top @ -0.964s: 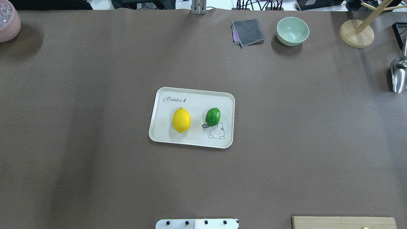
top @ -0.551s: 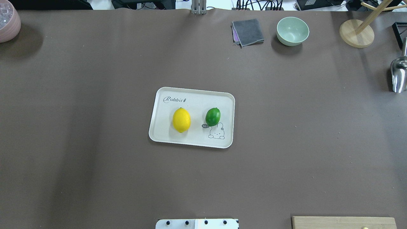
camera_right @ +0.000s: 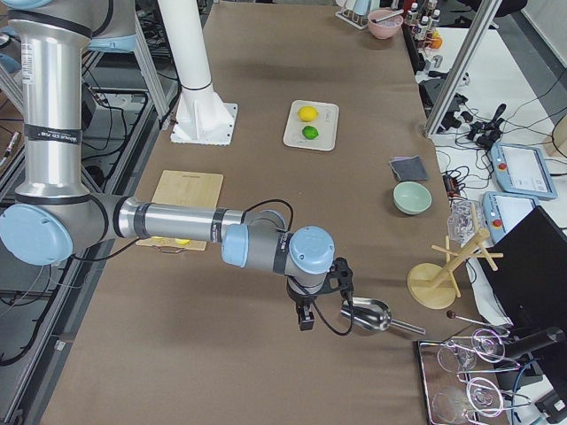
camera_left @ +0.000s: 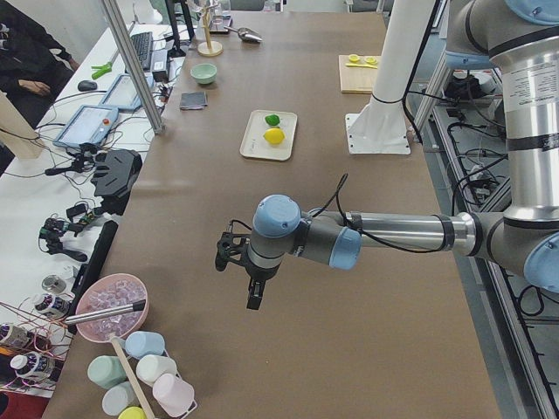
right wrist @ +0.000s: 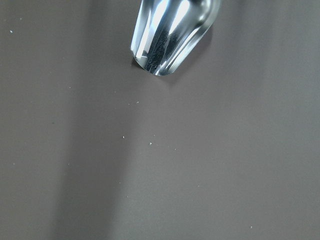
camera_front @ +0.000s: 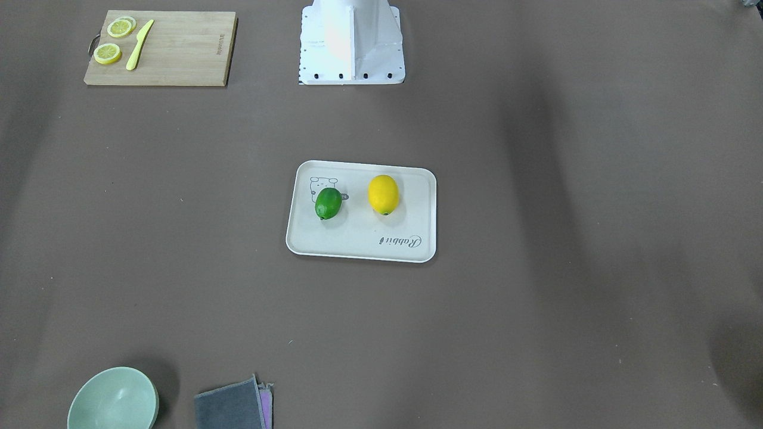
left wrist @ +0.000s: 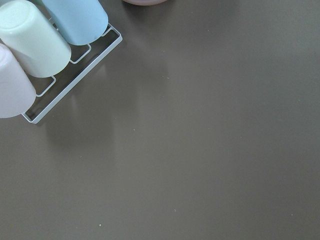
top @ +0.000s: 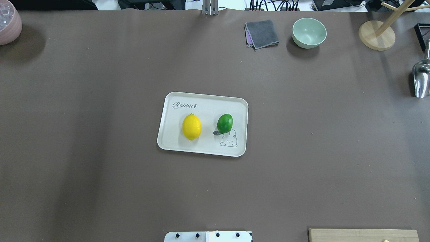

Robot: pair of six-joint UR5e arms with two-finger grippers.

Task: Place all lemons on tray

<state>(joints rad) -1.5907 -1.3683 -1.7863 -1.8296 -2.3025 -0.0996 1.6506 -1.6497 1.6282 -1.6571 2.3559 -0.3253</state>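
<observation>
The cream tray lies at the table's middle. The yellow lemon and the green lemon both rest on it, apart from each other; they also show in the front view, yellow and green. My left gripper shows only in the exterior left view, far from the tray near the table's left end, pointing down. My right gripper shows only in the exterior right view, near the right end beside a metal scoop. Both are open.
A bamboo cutting board with lemon slices and a yellow knife lies by the robot base. A green bowl, grey cloth and wooden stand sit at the far edge. Cups lie under the left wrist.
</observation>
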